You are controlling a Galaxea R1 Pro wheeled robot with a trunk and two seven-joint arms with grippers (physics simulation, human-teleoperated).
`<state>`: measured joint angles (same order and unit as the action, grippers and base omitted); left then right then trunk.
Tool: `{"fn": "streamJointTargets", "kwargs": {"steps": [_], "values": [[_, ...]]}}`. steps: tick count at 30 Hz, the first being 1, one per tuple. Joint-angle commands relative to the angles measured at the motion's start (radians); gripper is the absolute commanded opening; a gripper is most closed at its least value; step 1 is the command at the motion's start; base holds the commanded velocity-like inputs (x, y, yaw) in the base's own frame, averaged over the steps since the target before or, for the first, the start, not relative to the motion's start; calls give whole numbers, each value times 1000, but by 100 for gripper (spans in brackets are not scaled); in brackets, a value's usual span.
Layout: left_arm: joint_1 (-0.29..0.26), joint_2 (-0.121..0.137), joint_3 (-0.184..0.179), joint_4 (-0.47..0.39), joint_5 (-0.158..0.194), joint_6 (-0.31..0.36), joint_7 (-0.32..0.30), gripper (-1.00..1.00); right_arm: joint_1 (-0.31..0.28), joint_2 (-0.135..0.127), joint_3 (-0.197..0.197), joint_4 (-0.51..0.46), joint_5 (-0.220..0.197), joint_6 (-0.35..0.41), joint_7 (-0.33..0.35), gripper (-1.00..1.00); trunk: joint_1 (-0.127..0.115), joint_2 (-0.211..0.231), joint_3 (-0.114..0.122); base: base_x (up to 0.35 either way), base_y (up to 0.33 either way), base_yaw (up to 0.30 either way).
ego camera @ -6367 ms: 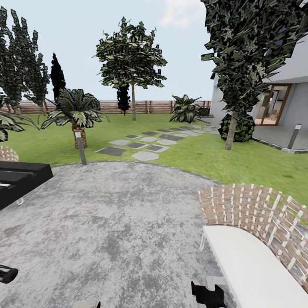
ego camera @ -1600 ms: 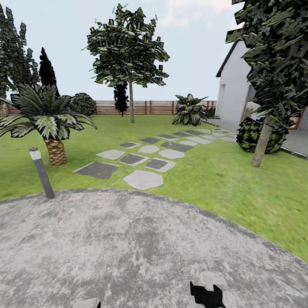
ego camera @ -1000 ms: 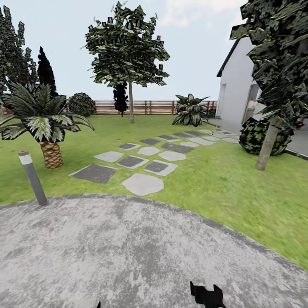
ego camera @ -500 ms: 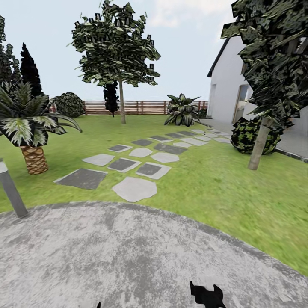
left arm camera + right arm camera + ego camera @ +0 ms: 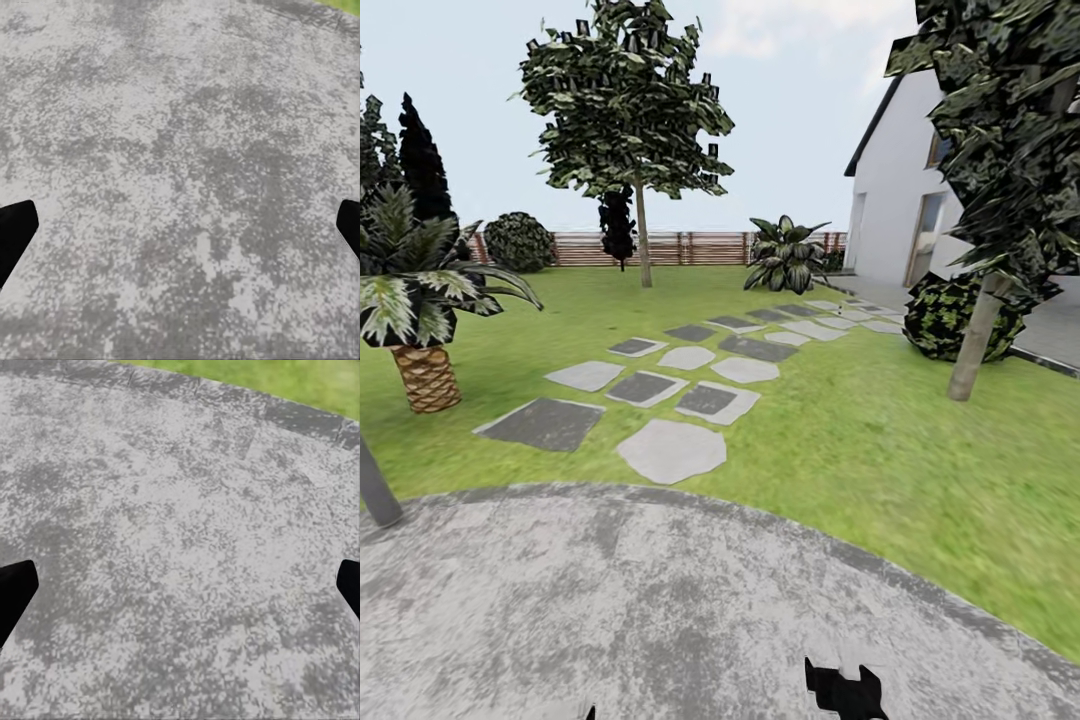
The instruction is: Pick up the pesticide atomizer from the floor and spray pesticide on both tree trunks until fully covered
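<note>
On a round grey paved patio (image 5: 660, 600) at the edge of the garden's lawn (image 5: 860, 440), the head view looks out over a trail of stepping stones (image 5: 672, 450) leading towards a white house (image 5: 900, 190) and a brown slatted fence (image 5: 690, 248). One tree (image 5: 628, 100) with a thin pale trunk stands far off near the fence, and another tree (image 5: 1000, 130) rises at right, its leaning trunk (image 5: 972, 340) beside a dark round bush (image 5: 948, 318). A low palm-like plant (image 5: 422, 300) grows at left, with a grey post (image 5: 375, 490) at the patio's rim. Black robot parts (image 5: 845, 692) poke up at the lower edge. From the left wrist view, the left gripper (image 5: 180, 225) hangs over mottled grey paving, its dark fingertips (image 5: 15, 232) spread wide and holding nothing. From the right wrist view, the right gripper (image 5: 180, 585) is likewise wide open and empty above the paving, with a strip of grass (image 5: 285, 379) just past the patio's edge. Where the pesticide atomizer lies cannot be told from these views.
</note>
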<state>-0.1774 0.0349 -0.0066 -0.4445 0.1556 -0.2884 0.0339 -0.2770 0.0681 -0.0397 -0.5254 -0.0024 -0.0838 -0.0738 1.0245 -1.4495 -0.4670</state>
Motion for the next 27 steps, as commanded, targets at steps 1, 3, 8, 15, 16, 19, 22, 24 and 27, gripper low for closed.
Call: {"fn": "streamJointTargets", "kwargs": {"steps": [1, 3, 8, 15, 16, 19, 22, 24, 27], "values": [[-1, 0, -3, 0, 7, -3, 1, 100, -1, 1, -4, 1, 0, -4, 0, 100, 1, 0, -2, 333, 0, 0], [-1, 0, -3, 1, 7, -3, 1, 100, -1, 1, -3, 1, -1, -4, 0, 100, 1, 0, -3, 333, 0, 0], [-1, 0, -3, 0, 7, -3, 1, 100, -1, 2, -4, 1, -1, -3, 0, 100, 1, 0, -4, 334, 0, -38], [-1, 0, -3, 1, 7, -3, 1, 100, -1, 1, -5, 1, -1, -4, 0, 100, 1, 0, -4, 334, 0, -208], [-1, 0, -3, 1, 7, -3, 1, 100, -1, 1, -5, 1, -1, -4, 0, 100, 1, 0, -4, 333, 0, -132], [-1, 0, -3, 1, 7, -3, 1, 100, -1, 1, -5, 1, -1, -4, -1, 100, 1, 0, -5, 333, 0, -81], [-1, 0, -3, 1, 7, -3, 1, 100, -1, 1, -5, 1, -1, -4, -1, 100, 1, 0, -7, 333, 0, -31], [-1, 0, -3, 1, 7, -3, 1, 100, -1, 1, -5, 0, -1, -4, -1, 100, 1, 0, -8, 333, 0, -13], [-1, 0, -3, 1, 7, -3, 1, 100, -1, 1, -4, 0, -1, -4, -1, 100, 1, 0, -9, 333, 0, -20]]}}
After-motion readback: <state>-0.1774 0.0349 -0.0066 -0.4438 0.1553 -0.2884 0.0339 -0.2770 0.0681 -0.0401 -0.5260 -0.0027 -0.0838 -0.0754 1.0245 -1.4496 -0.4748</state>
